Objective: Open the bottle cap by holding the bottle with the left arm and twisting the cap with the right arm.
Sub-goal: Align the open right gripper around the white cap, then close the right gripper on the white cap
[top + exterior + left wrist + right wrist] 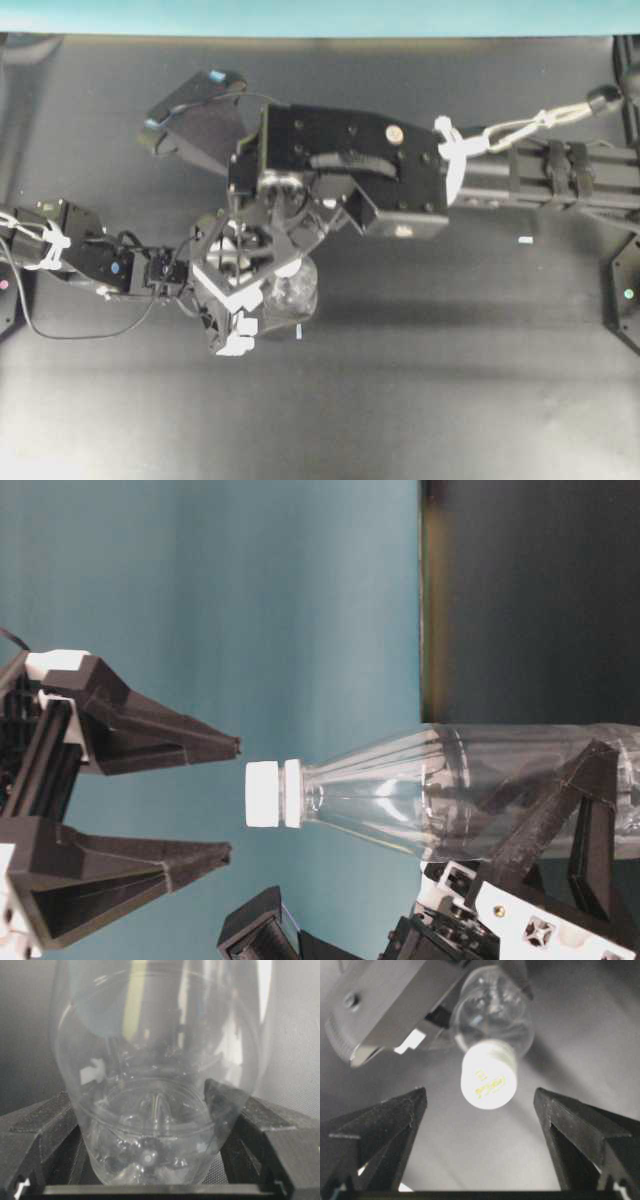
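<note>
Left gripper [155,1180] clamps the bottle [480,790]; right gripper [480,1105] spread wide above the cap [487,1082], not touching, nothing between

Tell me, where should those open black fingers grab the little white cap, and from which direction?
Probably around the bottle cap's round side wall, coming straight down along the bottle's neck. The cap stands free above the body, and the open right gripper already lines up with it, one finger to each side.

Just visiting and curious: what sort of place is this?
Probably a robotics lab test bench: two black arms, left and right, over a dark table, working on one clear bottle.
</note>
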Controlling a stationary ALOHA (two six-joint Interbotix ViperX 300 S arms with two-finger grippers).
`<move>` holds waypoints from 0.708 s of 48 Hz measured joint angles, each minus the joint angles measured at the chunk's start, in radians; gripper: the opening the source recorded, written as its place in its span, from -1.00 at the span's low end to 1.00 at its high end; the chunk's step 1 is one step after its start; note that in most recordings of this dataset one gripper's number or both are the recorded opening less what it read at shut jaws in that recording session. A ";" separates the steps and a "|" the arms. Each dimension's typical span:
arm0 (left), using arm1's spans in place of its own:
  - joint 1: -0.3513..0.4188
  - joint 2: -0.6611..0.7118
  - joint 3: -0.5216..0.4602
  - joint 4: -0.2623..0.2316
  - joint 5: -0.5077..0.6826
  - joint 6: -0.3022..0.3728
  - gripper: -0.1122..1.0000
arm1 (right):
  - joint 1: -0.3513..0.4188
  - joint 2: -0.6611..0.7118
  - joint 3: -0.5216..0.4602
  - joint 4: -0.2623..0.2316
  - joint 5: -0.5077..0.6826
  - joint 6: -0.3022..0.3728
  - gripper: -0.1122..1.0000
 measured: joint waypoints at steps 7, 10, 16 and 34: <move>0.000 -0.002 0.000 0.000 0.002 0.002 0.68 | 0.000 -0.003 0.035 0.000 -0.025 0.000 0.59; 0.000 -0.002 0.000 0.000 0.002 -0.002 0.68 | 0.000 -0.003 0.055 0.000 -0.040 -0.002 0.55; 0.000 -0.002 0.000 0.000 0.000 -0.005 0.68 | 0.000 -0.009 0.094 0.000 -0.067 -0.006 0.47; -0.002 0.000 0.000 0.000 0.002 0.003 0.68 | -0.002 -0.025 0.129 0.000 -0.086 -0.055 -0.14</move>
